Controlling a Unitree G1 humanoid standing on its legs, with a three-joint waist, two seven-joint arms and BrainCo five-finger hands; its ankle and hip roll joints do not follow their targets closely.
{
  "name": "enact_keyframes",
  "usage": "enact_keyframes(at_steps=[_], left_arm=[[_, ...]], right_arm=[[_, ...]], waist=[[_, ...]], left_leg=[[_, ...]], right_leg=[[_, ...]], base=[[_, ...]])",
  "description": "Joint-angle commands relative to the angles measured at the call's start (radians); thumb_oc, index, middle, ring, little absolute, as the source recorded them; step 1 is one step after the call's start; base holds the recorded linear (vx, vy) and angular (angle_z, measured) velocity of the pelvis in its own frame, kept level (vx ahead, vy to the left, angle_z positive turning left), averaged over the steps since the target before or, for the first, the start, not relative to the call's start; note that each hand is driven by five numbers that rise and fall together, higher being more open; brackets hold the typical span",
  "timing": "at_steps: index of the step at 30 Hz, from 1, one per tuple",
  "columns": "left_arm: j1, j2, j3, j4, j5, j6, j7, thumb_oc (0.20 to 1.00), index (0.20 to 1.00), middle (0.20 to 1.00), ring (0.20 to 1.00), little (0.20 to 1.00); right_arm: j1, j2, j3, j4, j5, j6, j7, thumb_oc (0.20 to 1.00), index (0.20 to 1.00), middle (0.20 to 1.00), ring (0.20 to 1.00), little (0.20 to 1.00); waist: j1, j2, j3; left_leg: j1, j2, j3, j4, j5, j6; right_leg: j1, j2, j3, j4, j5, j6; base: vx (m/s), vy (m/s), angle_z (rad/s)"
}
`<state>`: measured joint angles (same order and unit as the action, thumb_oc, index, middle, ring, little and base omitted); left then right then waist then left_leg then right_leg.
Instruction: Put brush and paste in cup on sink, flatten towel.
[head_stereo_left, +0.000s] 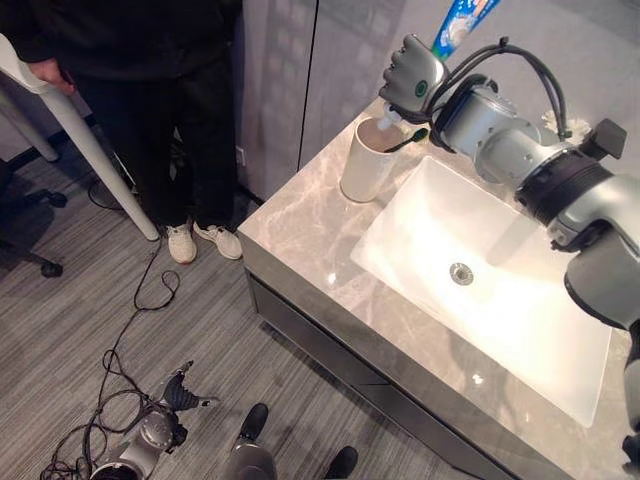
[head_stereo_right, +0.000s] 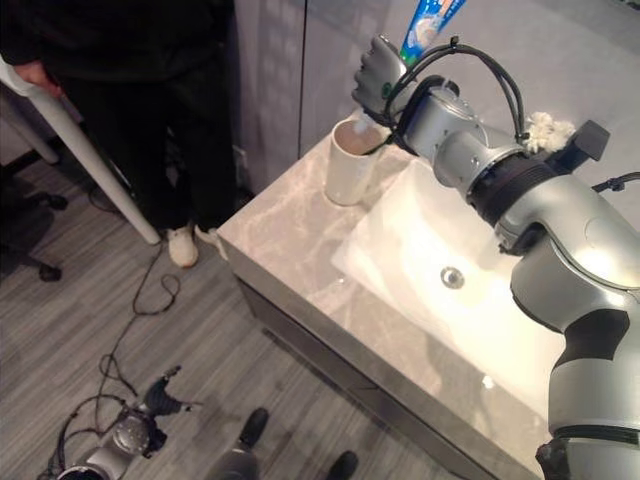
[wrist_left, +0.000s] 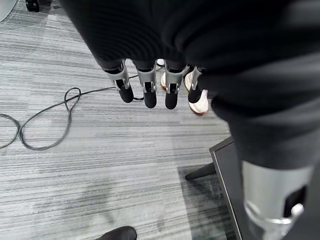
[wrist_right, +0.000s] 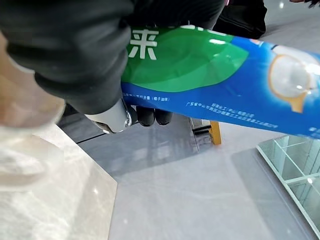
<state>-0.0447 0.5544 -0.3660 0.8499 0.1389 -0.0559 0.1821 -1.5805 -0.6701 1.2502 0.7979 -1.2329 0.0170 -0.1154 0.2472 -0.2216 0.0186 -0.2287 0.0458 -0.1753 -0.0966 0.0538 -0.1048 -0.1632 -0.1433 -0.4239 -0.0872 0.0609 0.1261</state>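
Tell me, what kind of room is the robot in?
Probably a mock bathroom corner set up in an office: a white sink in a marble countertop, a cup, and a toothpaste tube in the right hand, yet grey office carpet below.

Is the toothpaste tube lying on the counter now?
No, the right robot hand holds the toothpaste tube upright above the cup.

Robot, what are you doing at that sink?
The right hand grips a blue and green toothpaste tube, cap end down over the white cup on the counter beside the sink. A dark-handled toothbrush already rests in the cup. The left hand hangs low over the floor, fingers relaxed. A person stands nearby.
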Motion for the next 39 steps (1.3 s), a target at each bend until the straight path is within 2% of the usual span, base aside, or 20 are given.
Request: enact_keyframes(at_steps=[1, 14, 25, 26, 27, 28, 29, 39], left_arm=[[-0.034, 0.008, 0.004, 0.034, 0.044, -0.01, 0.03, 1.0, 1.0, 1.0, 1.0, 1.0], [-0.035, 0.007, 0.007, 0.074, 0.045, -0.007, 0.042, 1.0, 1.0, 1.0, 1.0, 1.0], [-0.034, -0.008, 0.003, 0.121, 0.047, -0.002, 0.052, 1.0, 1.0, 1.0, 1.0, 1.0], [-0.035, -0.008, 0.003, 0.123, 0.046, -0.002, 0.053, 1.0, 1.0, 1.0, 1.0, 1.0], [-0.037, -0.008, 0.002, 0.122, 0.046, -0.002, 0.054, 1.0, 1.0, 1.0, 1.0, 1.0], [-0.041, -0.011, -0.001, 0.122, 0.043, -0.003, 0.056, 1.0, 1.0, 1.0, 1.0, 1.0], [-0.042, -0.011, -0.002, 0.123, 0.044, -0.002, 0.057, 1.0, 1.0, 1.0, 1.0, 1.0], [-0.05, -0.014, 0.0, 0.126, 0.043, 0.003, 0.067, 1.0, 1.0, 1.0, 1.0, 1.0]], right_arm=[[-0.061, -0.009, -0.042, 0.054, -0.008, 0.1, 0.001, 0.2, 0.2, 0.2, 0.2, 0.2], [-0.012, 0.029, -0.064, 0.082, -0.013, 0.101, -0.004, 0.2, 0.2, 0.2, 0.2, 0.2], [0.001, 0.03, -0.061, 0.091, -0.016, 0.102, 0.002, 0.2, 0.2, 0.2, 0.2, 0.2], [0.0, 0.031, -0.062, 0.091, -0.016, 0.103, 0.003, 0.238, 0.238, 0.238, 0.238, 0.238], [-0.001, 0.032, -0.062, 0.09, -0.015, 0.104, 0.002, 0.495, 0.495, 0.495, 0.495, 0.495], [-0.001, 0.034, -0.066, 0.09, -0.012, 0.105, -0.001, 0.947, 0.947, 0.947, 0.947, 0.947], [-0.001, 0.035, -0.067, 0.091, -0.011, 0.107, -0.002, 1.0, 1.0, 1.0, 1.0, 1.0], [-0.008, 0.048, -0.086, 0.045, -0.004, 0.1, -0.014, 1.0, 1.0, 1.0, 1.0, 1.0]], waist=[[0.015, -0.057, 0.03], [0.025, -0.084, 0.036], [0.026, -0.103, 0.035], [0.025, -0.103, 0.035], [0.025, -0.103, 0.035], [0.023, -0.104, 0.034], [0.023, -0.103, 0.034], [0.014, -0.112, 0.028]], left_leg=[[-0.072, -0.037, -0.03, 0.009, 0.025, 0.008], [-0.073, -0.02, -0.031, 0.009, 0.027, 0.002], [-0.073, -0.019, -0.032, 0.009, 0.025, 0.0], [-0.073, -0.019, -0.032, 0.009, 0.024, 0.001], [-0.073, -0.019, -0.032, 0.009, 0.024, 0.001], [-0.072, -0.018, -0.032, 0.009, 0.023, 0.001], [-0.072, -0.018, -0.032, 0.009, 0.023, 0.001], [-0.061, -0.009, -0.023, 0.009, 0.017, 0.002]], right_leg=[[0.146, -0.06, 0.04, 0.0, 0.102, 0.078], [0.132, -0.044, 0.043, 0.0, 0.08, 0.071], [0.129, -0.041, 0.05, 0.0, 0.097, 0.074], [0.129, -0.04, 0.05, 0.0, 0.097, 0.074], [0.129, -0.04, 0.051, 0.0, 0.097, 0.074], [0.13, -0.04, 0.052, 0.0, 0.097, 0.074], [0.13, -0.039, 0.053, 0.0, 0.097, 0.074], [0.132, -0.034, 0.063, 0.0, 0.097, 0.072]], base=[[0.0, 0.0, 0.0], [0.0, -0.004, -0.01], [0.0, -0.001, -0.02], [0.0, 0.0, 0.0], [0.0, 0.0, 0.0], [0.0, 0.0, 0.0], [0.0, 0.0, 0.0], [0.0, -0.006, -0.02]])
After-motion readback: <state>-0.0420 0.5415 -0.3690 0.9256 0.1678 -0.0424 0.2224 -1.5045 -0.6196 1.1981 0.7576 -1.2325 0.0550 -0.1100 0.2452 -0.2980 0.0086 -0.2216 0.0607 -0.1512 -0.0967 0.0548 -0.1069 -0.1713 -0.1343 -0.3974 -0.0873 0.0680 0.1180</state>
